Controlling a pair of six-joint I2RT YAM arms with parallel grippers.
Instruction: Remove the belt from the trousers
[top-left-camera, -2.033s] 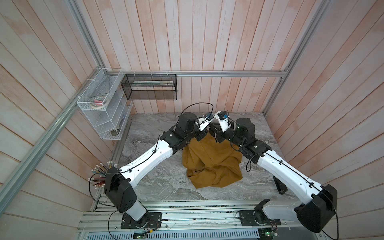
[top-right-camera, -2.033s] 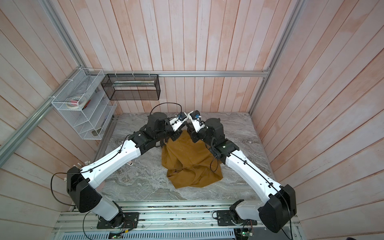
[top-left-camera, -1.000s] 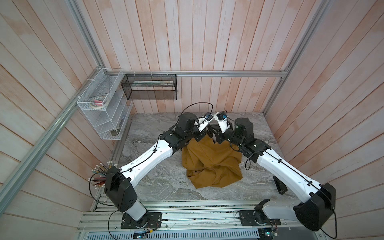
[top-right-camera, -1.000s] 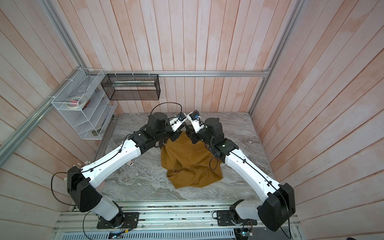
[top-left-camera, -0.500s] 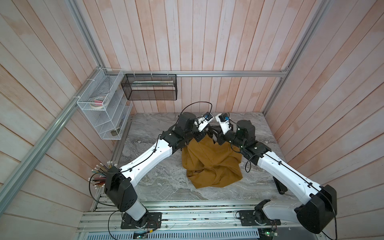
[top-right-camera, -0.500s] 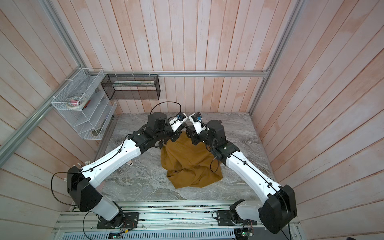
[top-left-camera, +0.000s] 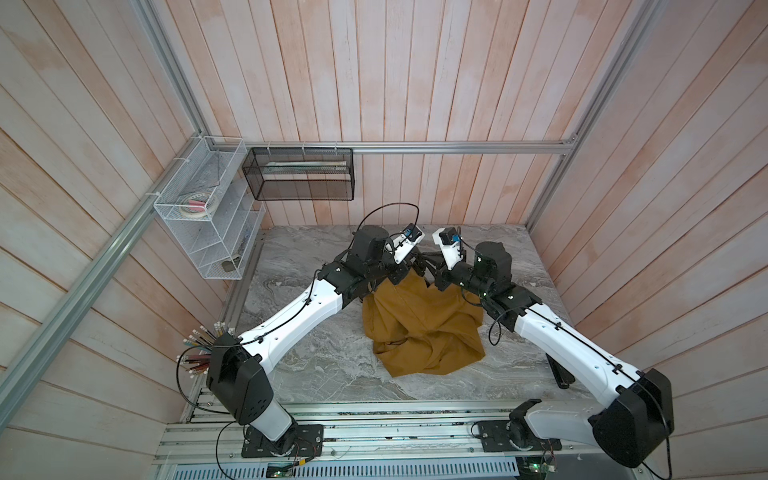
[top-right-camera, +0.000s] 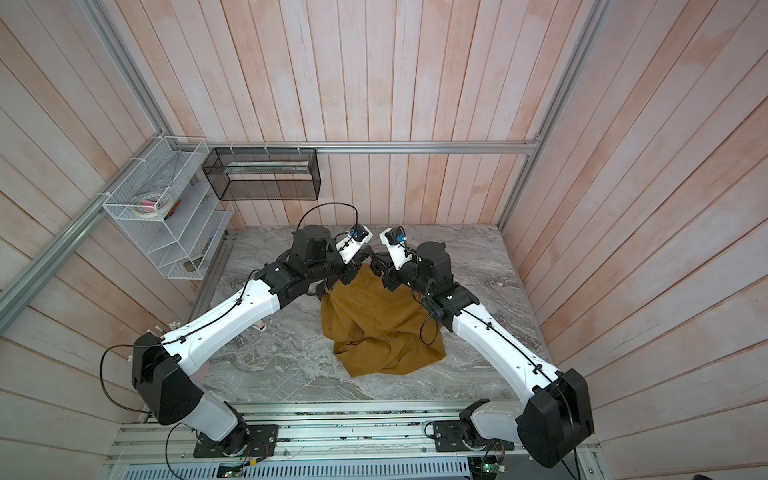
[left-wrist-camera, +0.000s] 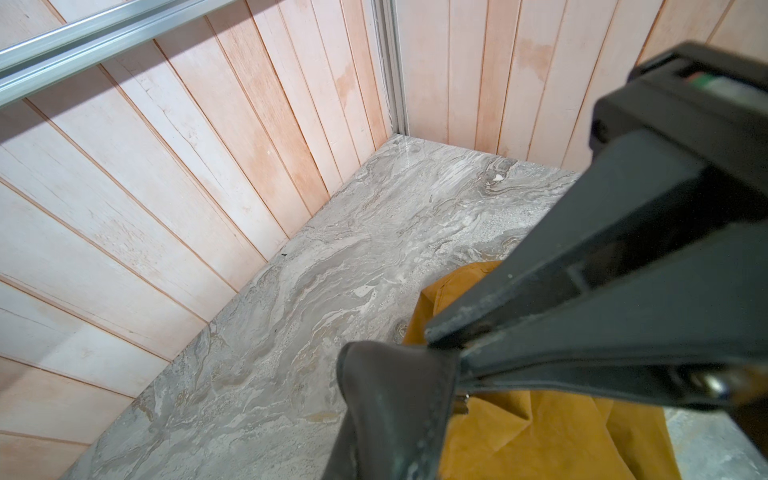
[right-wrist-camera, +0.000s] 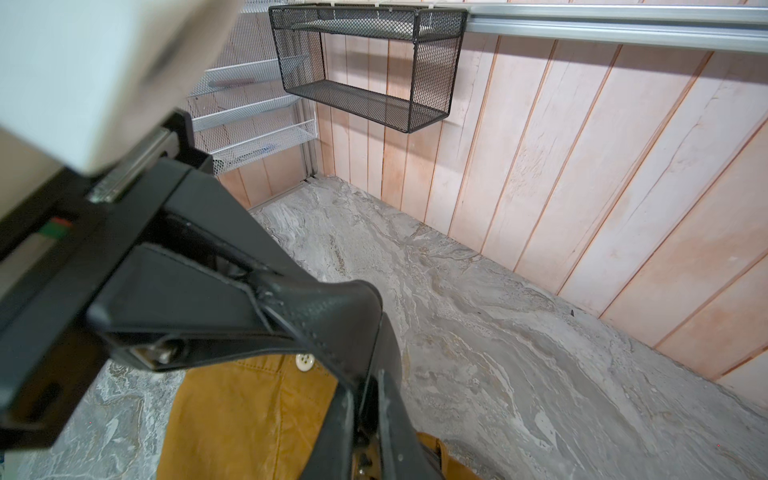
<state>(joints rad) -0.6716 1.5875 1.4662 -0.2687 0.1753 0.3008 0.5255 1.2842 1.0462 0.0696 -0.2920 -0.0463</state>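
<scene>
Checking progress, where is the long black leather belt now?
In both wrist views the black leather belt arches between the left gripper and right gripper, above the mustard-brown fabric trousers.

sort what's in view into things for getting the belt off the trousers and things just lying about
For the job: belt, trousers, left gripper and right gripper, both shut on the belt.

Lying about: black mesh shelf, white wire rack, pencils, short black bar.
</scene>
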